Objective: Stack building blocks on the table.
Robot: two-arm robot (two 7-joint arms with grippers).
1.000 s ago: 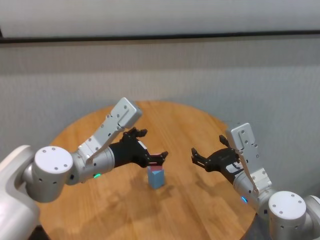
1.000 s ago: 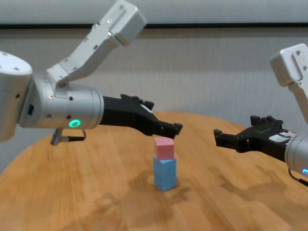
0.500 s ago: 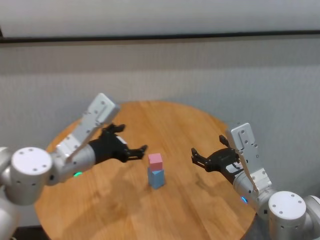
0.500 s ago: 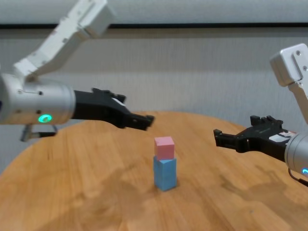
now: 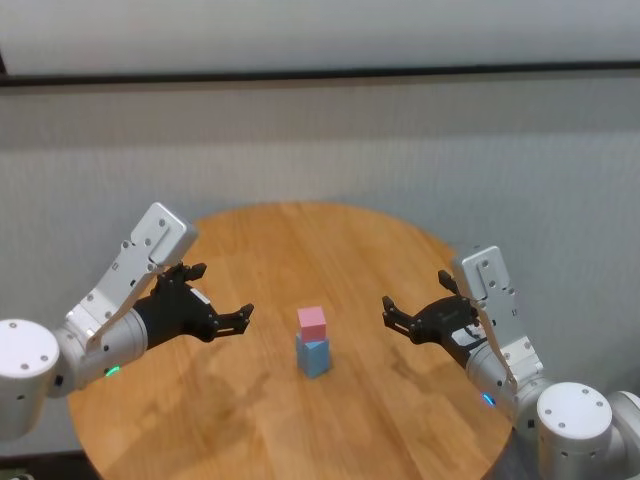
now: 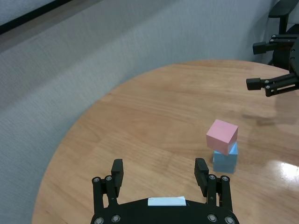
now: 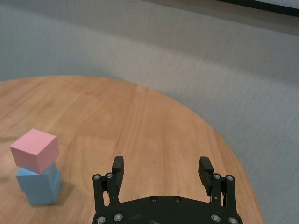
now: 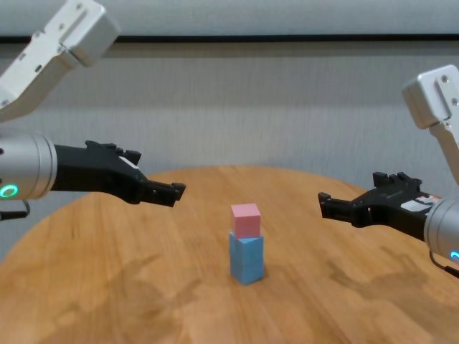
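A pink cube (image 5: 311, 320) sits on top of a light blue block (image 5: 312, 356) near the middle of the round wooden table (image 5: 350, 250). The stack stands free, also in the chest view (image 8: 246, 220), the left wrist view (image 6: 222, 136) and the right wrist view (image 7: 35, 150). The blue part is taller than the pink cube; I cannot tell whether it is one cube or two. My left gripper (image 5: 226, 302) is open and empty, above the table well left of the stack. My right gripper (image 5: 392, 312) is open and empty, right of the stack at about the same distance.
A grey panel wall (image 5: 400, 150) runs behind the table. The table's curved rim (image 7: 224, 140) lies close beyond my right gripper. Bare wood lies all round the stack. A dark chair part (image 6: 285, 9) shows past the table in the left wrist view.
My left gripper has drawn back to the left, away from the pink cube it hovered over. The stack stands as before. The right arm has not moved.
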